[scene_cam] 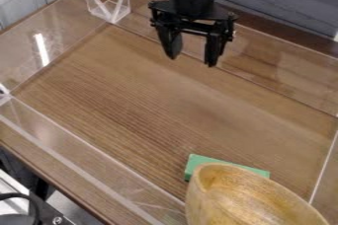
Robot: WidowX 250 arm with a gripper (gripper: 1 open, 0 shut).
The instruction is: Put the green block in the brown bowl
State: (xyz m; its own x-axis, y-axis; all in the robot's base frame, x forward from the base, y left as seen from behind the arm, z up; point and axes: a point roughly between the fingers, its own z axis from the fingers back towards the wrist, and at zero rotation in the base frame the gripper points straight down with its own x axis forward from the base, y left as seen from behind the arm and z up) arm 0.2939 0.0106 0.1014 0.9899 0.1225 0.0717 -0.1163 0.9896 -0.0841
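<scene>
A small mint-green block (208, 165) lies flat on the wooden table near the front, its right end tucked behind the rim of the brown bowl (251, 201). That large tan wooden bowl fills the bottom right corner and is cut off by the frame. My black gripper (192, 52) hangs at the far end of the table, pointing down, its two fingers spread open with nothing between them. It stands well away from both block and bowl.
Low clear plastic walls (79, 175) ring the wooden table (145, 101). A clear plastic bracket (106, 5) stands at the far left corner. A dark wall runs behind the arm.
</scene>
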